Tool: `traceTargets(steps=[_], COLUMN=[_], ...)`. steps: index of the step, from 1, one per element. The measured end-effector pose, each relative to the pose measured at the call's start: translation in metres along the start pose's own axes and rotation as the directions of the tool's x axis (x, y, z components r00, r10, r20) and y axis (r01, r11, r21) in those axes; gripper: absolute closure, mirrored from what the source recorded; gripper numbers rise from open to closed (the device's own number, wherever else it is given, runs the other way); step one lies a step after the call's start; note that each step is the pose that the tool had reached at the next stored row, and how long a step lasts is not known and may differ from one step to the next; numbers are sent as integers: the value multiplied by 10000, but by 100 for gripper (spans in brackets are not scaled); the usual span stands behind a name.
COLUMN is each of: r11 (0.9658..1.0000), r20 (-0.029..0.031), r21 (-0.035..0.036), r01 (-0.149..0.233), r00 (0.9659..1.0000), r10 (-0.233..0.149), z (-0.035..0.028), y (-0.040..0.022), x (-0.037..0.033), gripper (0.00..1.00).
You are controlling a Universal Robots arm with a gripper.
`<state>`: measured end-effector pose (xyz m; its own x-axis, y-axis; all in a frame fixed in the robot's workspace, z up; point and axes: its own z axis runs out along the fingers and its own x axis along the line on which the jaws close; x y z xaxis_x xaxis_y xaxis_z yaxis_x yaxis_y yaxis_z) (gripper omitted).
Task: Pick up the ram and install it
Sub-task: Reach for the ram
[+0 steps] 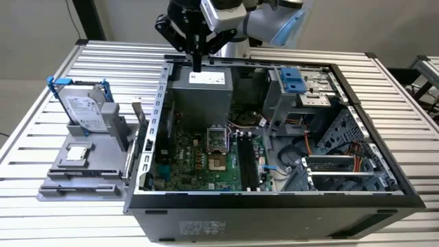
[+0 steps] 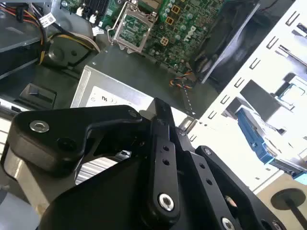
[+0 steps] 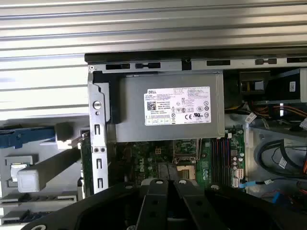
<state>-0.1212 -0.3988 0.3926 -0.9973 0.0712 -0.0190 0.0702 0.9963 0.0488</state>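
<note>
Black fingers (image 2: 162,124), together and empty, hover above the case (image 1: 161,98). Shut like that, they could topple the ram (image 3: 86,163).

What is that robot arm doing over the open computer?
A robot arm is working at an open computer case that lies on a slatted table. Its pincer hangs closed and empty above the gray power supply box at the far end of the case. The ram, a thin stick, seems to stand in the gray holder outside the case, on the exterior view's left. It has not been picked up yet.
</note>
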Motion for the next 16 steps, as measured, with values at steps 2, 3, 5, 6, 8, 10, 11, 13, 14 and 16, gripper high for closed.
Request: traceTargets(steps=[2,3,5,6,8,10,11,13,14,16], r11=[10000,10000,10000,10000,10000,10000,10000,10000,10000,10000], r20=[0,0,0,0,1,2,1,2,1,1], r21=[0,0,0,0,0,-1,0,0,0,1], r01=[0,0,0,0,0,0,0,-1,-1,0], r00=[10000,10000,10000,10000,10000,10000,10000,10000,10000,10000], r10=[0,0,0,0,0,0,0,1,1,0], z=[0,0,0,0,0,0,0,0,-1,-1], y=[0,0,0,0,0,0,0,-1,-2,-3], x=[0,0,0,0,1,4,6,13,21,44], gripper=[100,100,100,100,100,100,100,100,100,100])
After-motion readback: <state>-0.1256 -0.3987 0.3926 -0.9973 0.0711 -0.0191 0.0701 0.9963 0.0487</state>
